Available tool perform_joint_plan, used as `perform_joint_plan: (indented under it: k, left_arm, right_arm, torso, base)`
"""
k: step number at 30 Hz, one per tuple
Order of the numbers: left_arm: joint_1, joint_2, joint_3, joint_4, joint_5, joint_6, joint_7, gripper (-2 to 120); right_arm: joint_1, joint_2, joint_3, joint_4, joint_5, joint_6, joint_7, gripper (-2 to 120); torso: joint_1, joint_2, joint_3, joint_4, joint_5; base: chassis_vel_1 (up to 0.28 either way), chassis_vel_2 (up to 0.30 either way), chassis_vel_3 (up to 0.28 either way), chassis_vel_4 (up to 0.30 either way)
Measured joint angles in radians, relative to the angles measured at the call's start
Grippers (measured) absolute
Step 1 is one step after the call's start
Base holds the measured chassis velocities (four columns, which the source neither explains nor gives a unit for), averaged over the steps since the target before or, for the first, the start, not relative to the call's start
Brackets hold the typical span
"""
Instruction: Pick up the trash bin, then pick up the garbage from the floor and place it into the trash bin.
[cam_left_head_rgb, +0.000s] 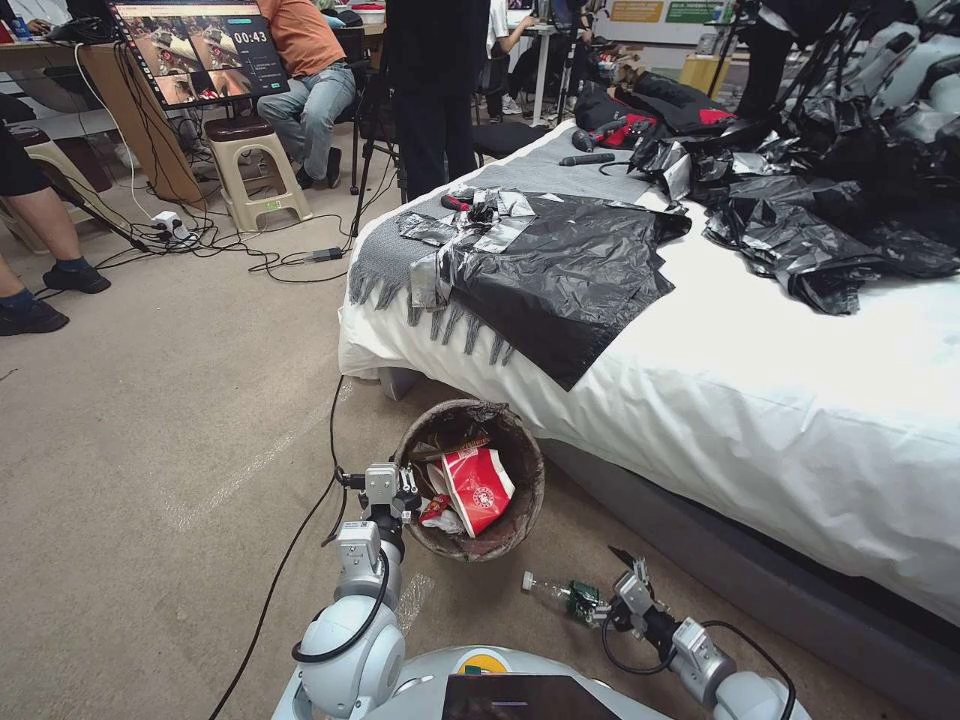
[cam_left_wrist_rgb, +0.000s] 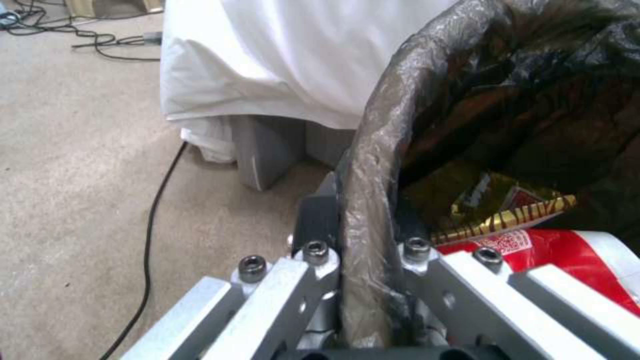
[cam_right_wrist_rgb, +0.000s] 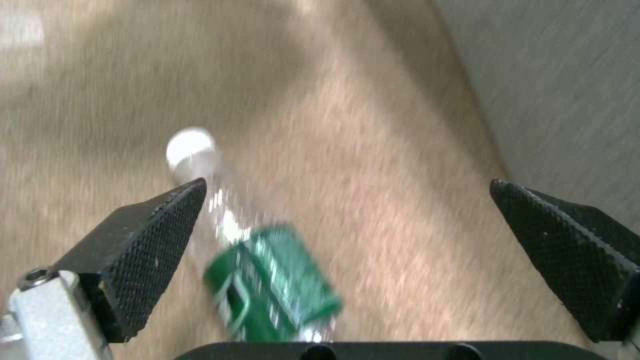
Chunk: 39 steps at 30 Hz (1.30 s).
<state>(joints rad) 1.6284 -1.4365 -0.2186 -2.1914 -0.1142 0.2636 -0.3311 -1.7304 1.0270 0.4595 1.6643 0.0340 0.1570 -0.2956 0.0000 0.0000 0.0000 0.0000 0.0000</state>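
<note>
Your left gripper (cam_left_wrist_rgb: 365, 260) was clamped on the bag-lined rim of the trash bin (cam_left_head_rgb: 520, 450), held beside the bed (cam_left_head_rgb: 760, 400). Your right gripper (cam_right_wrist_rgb: 347, 235) was spread wide, holding nothing, with the green-labelled bottle (cam_right_wrist_rgb: 267, 280) lying nearer its left pad (cam_right_wrist_rgb: 147, 250); closing off-centre could have rolled the bottle away.

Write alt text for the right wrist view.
The open right gripper hovers over a clear green-labelled bottle lying on the beige carpet, its white cap pointing away from the camera. A grey surface runs along one edge.
</note>
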Motion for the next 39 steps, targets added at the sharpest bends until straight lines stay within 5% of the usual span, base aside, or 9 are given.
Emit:
perform_joint_plan:
  k: [14, 39]
  left_arm:
    - [0.000, -0.003, 0.003, 0.001, 0.004, 0.001, 0.000, 3]
    - [0.003, -0.005, 0.008, 0.005, 0.008, 0.001, 0.000, 3]
  right_arm:
    - [0.101, 0.020, -0.022, -0.186, -0.050, 0.018, -0.080, 100]
    - [0.176, 0.068, -0.053, -0.271, -0.090, 0.045, -0.087, 100]
  torso:
    - [0.000, 0.000, 0.000, 0.0000, 0.0000]
    - [0.000, 0.000, 0.000, 0.0001, -0.0001]
  base:
    - [0.000, 0.000, 0.000, 0.000]
    - [0.000, 0.000, 0.000, 0.000]
